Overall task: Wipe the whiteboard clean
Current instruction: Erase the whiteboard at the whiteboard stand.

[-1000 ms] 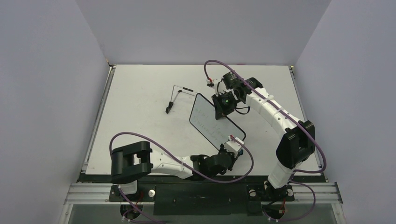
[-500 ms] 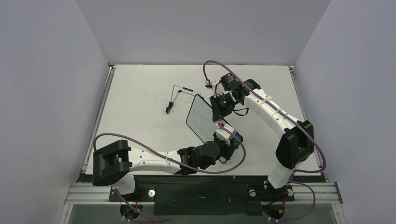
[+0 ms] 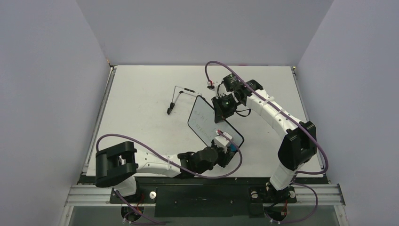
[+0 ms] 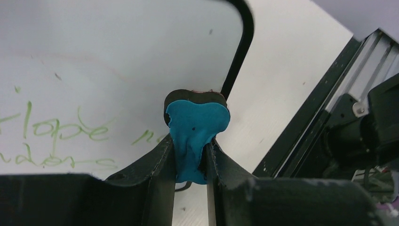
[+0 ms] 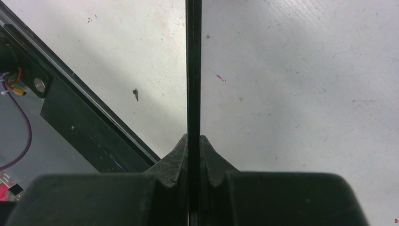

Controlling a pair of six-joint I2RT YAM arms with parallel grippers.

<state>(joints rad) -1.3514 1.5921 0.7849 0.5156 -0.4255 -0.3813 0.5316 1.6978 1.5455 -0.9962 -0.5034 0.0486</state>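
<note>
White whiteboard (image 4: pixel 117 47), green writing (image 4: pixel 61 131), blue eraser (image 4: pixel 195 129)

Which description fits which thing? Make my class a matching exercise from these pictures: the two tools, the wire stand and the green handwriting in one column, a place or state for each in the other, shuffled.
Column one
1. left tool
2. right tool
3. wire stand
4. green handwriting

Column two
A. on the table, with neither tool on it
B. shut on the edge of the whiteboard
C. shut on the blue eraser
D. on the whiteboard's face, beside the blue eraser

Pairs: 1-C, 2-B, 3-A, 4-D
</note>
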